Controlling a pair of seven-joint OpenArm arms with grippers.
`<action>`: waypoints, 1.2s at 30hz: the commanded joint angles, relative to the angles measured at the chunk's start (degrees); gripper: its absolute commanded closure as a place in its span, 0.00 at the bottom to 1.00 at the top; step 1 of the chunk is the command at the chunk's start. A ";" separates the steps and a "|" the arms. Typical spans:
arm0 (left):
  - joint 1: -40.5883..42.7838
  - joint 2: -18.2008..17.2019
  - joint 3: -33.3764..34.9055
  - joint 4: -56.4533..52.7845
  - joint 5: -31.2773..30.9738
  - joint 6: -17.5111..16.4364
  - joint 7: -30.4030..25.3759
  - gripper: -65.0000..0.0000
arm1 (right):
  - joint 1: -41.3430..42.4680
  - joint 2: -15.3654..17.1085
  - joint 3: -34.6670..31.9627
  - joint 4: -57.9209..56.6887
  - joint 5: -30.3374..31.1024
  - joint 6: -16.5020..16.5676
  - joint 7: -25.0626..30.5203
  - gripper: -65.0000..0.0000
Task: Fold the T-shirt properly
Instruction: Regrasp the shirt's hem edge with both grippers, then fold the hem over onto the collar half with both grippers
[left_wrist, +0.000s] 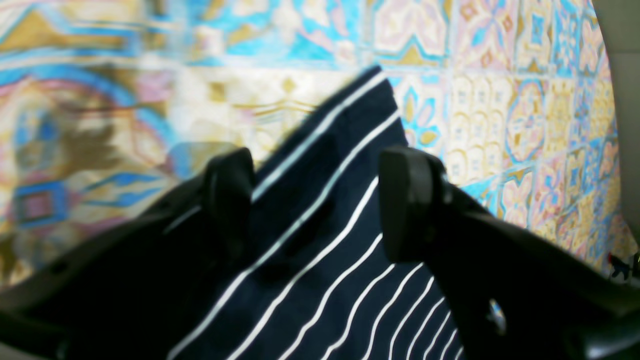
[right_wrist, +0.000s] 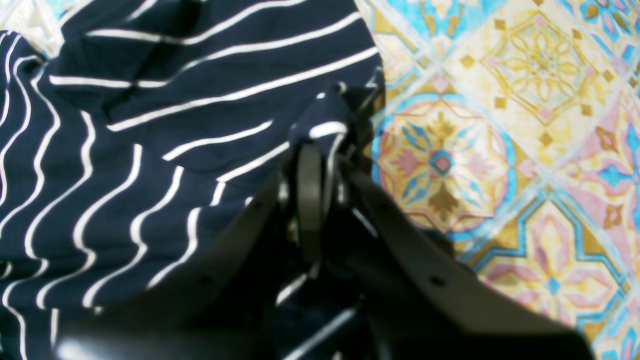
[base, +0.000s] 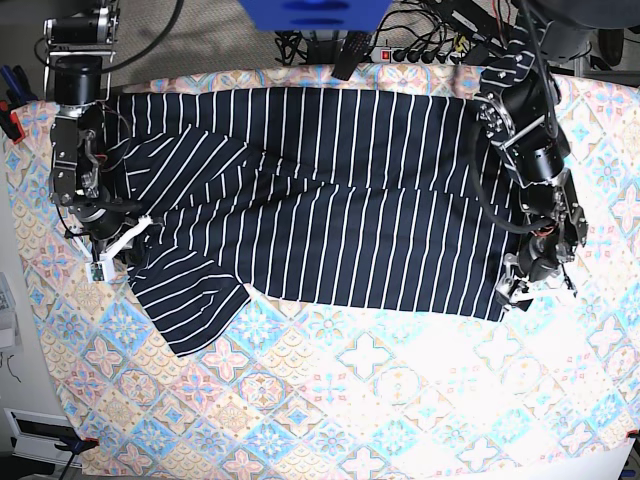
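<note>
Barely started imo: T-shirt (base: 330, 190) mostly flat on the cloth (base: 400, 400). Left gripper (left_wrist: 315, 200) released, right gripper (right_wrist: 320, 150) pinching the shirt edge.

Left-wrist view: pastel tile-patterned cloth (left_wrist: 90, 100) blurred on left side; dark navy white-striped soft T-shirt (left_wrist: 320, 240) cut by bottom edge. Right-wrist view: T-shirt cut by left and top edges. Base view: black left gripper (base: 518, 285) too small to tell jaw gap.
</note>
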 joint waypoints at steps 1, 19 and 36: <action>-1.95 -0.84 0.04 -0.30 1.24 -0.32 -1.83 0.41 | 1.04 0.95 0.32 1.12 0.55 0.24 1.33 1.00; -2.74 0.48 7.95 -10.06 5.81 -0.14 -6.05 0.99 | 2.00 0.95 0.24 2.62 0.73 0.24 1.33 1.00; 12.82 0.66 7.78 25.81 2.65 -0.05 9.33 1.00 | 2.09 0.95 0.32 3.14 0.73 0.24 1.25 1.00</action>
